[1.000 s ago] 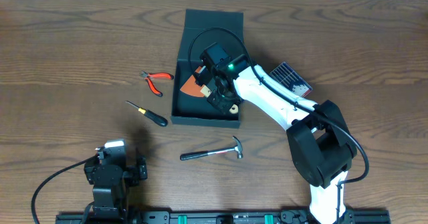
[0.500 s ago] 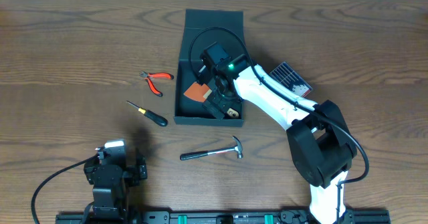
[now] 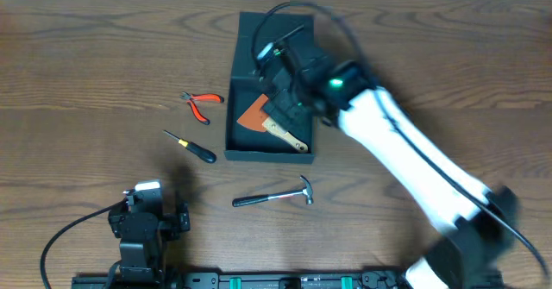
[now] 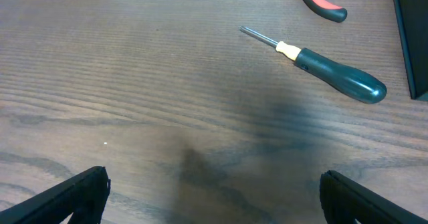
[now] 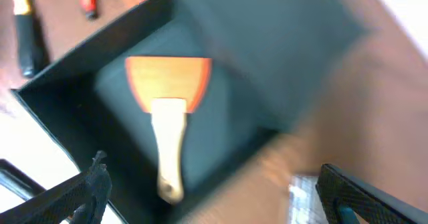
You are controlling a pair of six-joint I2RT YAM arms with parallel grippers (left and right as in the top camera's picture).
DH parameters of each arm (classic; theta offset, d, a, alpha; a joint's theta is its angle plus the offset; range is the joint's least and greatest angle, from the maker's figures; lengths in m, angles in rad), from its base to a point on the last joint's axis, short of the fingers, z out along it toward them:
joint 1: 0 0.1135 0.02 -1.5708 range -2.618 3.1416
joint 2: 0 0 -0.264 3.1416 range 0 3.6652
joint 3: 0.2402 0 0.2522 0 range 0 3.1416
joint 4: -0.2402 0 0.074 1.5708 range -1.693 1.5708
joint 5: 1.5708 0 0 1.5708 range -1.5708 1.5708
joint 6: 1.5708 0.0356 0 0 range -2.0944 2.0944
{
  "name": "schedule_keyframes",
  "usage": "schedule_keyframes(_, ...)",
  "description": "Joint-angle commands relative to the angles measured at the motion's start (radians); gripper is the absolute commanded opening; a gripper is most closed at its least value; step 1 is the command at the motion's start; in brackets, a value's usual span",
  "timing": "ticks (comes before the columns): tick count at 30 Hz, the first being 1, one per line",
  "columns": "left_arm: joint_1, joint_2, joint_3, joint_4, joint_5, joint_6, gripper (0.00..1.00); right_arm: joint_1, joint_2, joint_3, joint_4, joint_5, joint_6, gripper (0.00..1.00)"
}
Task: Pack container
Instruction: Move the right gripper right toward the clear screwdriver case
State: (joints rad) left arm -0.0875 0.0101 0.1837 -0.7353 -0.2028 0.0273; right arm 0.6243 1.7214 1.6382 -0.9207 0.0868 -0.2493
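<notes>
Dark teal-black, the container (image 3: 267,155) lies open on the table (image 3: 103,56) directly beneath my right claw (image 5: 214,180). Its fingers are spread wide, holding nothing. An orange-bladed scraper (image 5: 168,103) rests on the container's floor.

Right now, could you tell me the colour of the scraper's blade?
The scraper's blade is orange, clearest in the right wrist view.
</notes>
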Motion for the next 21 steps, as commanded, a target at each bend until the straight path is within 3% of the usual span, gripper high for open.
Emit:
schedule_keyframes(1,0.004,-0.007,-0.014,-0.003,-0.011,0.01,0.99,-0.061,-0.09,0.016,-0.052,0.269,0.009,0.99)
schedule_keyframes(6,0.004,-0.007,-0.014,-0.003,-0.011,0.01,0.99,-0.21,-0.127,0.016,-0.116,0.225,-0.015,0.99)
schedule_keyframes(14,0.004,-0.007,-0.014,-0.003,-0.011,0.01,0.99,-0.462,-0.037,-0.004,-0.166,-0.074,-0.278,0.99)
schedule_keyframes(21,0.004,-0.007,-0.014,-0.003,-0.011,0.01,0.99,-0.552,0.098,-0.004,-0.252,-0.287,-0.344,0.99)
